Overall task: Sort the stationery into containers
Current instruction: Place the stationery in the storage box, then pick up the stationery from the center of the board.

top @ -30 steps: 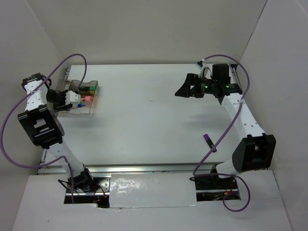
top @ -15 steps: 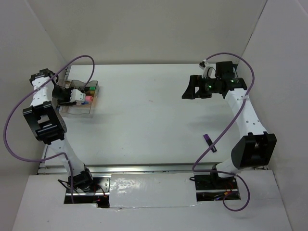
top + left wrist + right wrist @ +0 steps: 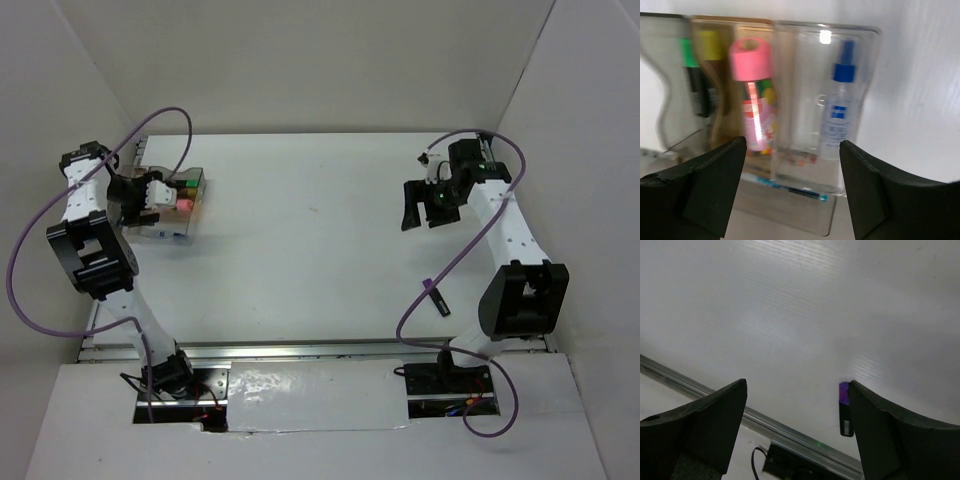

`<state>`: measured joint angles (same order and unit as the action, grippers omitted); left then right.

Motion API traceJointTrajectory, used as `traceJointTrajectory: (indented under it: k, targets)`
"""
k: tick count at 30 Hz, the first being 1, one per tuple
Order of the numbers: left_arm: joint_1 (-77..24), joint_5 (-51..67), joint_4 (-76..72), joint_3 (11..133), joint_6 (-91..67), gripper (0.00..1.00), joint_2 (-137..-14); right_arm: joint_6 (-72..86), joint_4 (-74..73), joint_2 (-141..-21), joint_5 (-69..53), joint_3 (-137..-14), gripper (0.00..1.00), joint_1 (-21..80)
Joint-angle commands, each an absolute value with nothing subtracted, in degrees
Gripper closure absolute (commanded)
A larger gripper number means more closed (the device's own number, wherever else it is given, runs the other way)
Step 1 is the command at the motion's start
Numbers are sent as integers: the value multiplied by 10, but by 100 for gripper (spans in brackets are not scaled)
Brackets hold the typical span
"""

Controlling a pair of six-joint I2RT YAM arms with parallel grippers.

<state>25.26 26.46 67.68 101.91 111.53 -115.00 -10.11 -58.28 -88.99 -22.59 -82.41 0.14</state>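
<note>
A clear-plastic container (image 3: 805, 75) with several compartments holds a pink tube (image 3: 752, 95), a blue-capped clear bottle (image 3: 837, 115), a green-ended highlighter (image 3: 692, 75) and a yellow-ended one (image 3: 712, 60). A thin blue pen (image 3: 790, 189) lies along its left edge. My left gripper (image 3: 792, 190) is open and empty, just above the container (image 3: 160, 235) at the far left. My right gripper (image 3: 420, 212) is open and empty above the right side of the table. A purple-ended black highlighter (image 3: 435, 297) lies alone nearer the front; it also shows beside the right finger in the right wrist view (image 3: 844, 410).
White walls enclose the table on three sides. A metal rail (image 3: 300, 350) runs along the near edge and shows in the right wrist view (image 3: 765, 422). Purple cables loop from both arms; the right arm's cable (image 3: 415, 315) hangs close to the purple highlighter.
My right gripper has moved lower and a little toward the front right and turned to point downward. My left gripper has shifted slightly right, over the container.
</note>
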Motion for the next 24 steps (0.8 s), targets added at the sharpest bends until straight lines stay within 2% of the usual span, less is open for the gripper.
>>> traceJointTrajectory:
  k: [1,3,6,9,11,16,20,24]
  targets:
    - [265,393,702,1095,1047,12,-1128,-134,-613,-873,-171,-793,14,-15]
    - [266,444,692,1133,986,13,-1109,-140,-608,-858,-149,-771,21,-18]
    - [261,534,595,1124,791,13,-1047,-156,-605,-849,-124,-725,31,-18]
    - [237,572,462,1054,548,12,-958,-161,-586,-846,-101,-667,37,-19]
    - [218,565,383,981,489,12,-886,-163,-575,-848,-90,-651,41,-18]
    - [168,541,303,832,378,13,-765,-165,-544,-860,-60,-604,41,-16]
    - [145,541,285,779,292,14,-700,-161,-515,-900,-40,-592,40,-9]
    - [129,544,293,752,243,11,-668,-158,-512,-933,-30,-590,40,-4]
